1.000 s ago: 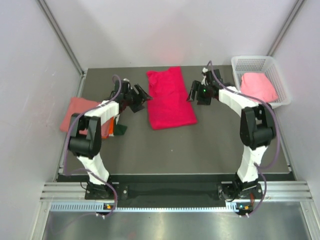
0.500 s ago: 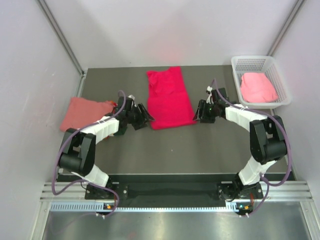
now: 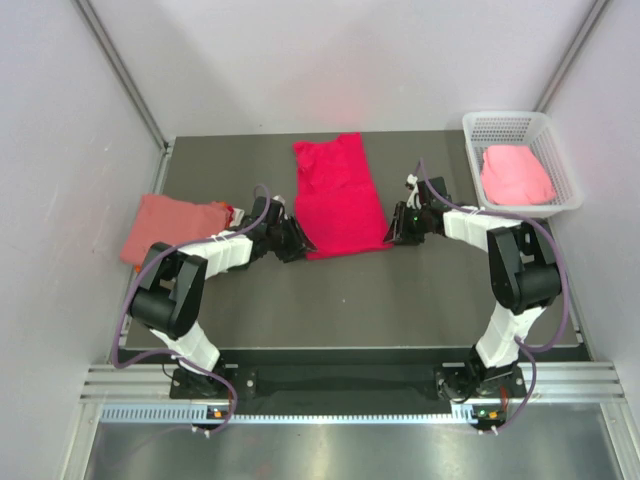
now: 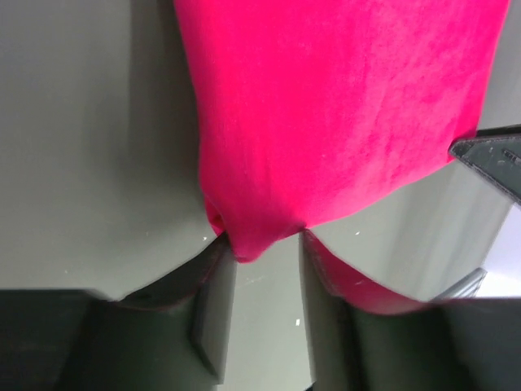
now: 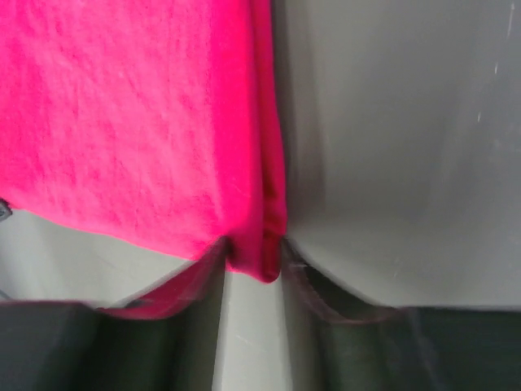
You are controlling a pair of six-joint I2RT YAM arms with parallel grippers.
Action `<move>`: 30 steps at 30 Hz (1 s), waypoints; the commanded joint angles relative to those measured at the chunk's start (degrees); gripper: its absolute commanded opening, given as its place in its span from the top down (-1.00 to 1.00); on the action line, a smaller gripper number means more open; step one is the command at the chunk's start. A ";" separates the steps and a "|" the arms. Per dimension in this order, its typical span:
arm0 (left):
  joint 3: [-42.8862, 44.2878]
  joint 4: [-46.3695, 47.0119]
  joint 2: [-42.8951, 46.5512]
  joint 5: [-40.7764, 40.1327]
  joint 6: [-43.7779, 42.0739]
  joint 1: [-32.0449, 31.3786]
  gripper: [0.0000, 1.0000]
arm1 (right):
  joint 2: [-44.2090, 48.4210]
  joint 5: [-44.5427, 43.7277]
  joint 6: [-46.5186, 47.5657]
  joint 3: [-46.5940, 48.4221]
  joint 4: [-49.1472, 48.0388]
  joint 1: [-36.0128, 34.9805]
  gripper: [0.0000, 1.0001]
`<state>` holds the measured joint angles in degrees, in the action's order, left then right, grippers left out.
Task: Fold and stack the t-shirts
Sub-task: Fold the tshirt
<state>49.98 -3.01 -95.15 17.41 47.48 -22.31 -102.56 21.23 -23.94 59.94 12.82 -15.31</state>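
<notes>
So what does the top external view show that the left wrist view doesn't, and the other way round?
Only top external: the white basket holding a light pink t-shirt, and a salmon t-shirt at the table's left edge. Only left wrist: up close, a near corner of the crimson t-shirt sitting bunched between the left gripper fingers. Both: the crimson t-shirt lying on the dark table.

the crimson-pink t-shirt (image 3: 340, 195) is plain, bright crimson-pink all over. the salmon t-shirt (image 3: 165, 225) is dusty salmon, with a sliver of the orange t-shirt (image 3: 230, 209) at its edge. the light pink t-shirt (image 3: 515, 172) is plain, and the mesh basket (image 3: 566, 170) is white. the table (image 3: 350, 300) is dark grey. the left arm (image 3: 190, 340) and right arm (image 3: 490, 335) are white and black.
</notes>
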 commanded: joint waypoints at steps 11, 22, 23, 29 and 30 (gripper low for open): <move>0.30 0.38 1.37 -0.53 -4.06 -0.99 0.93 | 8.07 -0.32 0.30 -6.06 -2.10 -0.95 1.00; -11.65 1.25 5.59 9.92 -9.95 -1.16 1.00 | 19.15 -1.28 -2.86 -24.86 -5.52 -1.30 1.00; -12.35 1.51 6.12 10.97 -10.04 -1.25 1.00 | 19.76 -1.28 -3.56 -25.83 -6.13 -1.39 0.98; -14.20 -3.49 10.50 8.80 -11.97 -3.09 0.52 | 26.00 -1.72 -4.27 -31.63 -5.88 -1.83 0.28; -14.12 -4.54 11.30 8.00 -12.50 -3.44 0.23 | 27.49 -1.81 -4.27 -31.82 -5.70 -1.83 0.18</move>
<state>36.29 -3.55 -87.83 27.14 37.80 -24.75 -77.71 21.63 -28.73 29.95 5.61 -16.75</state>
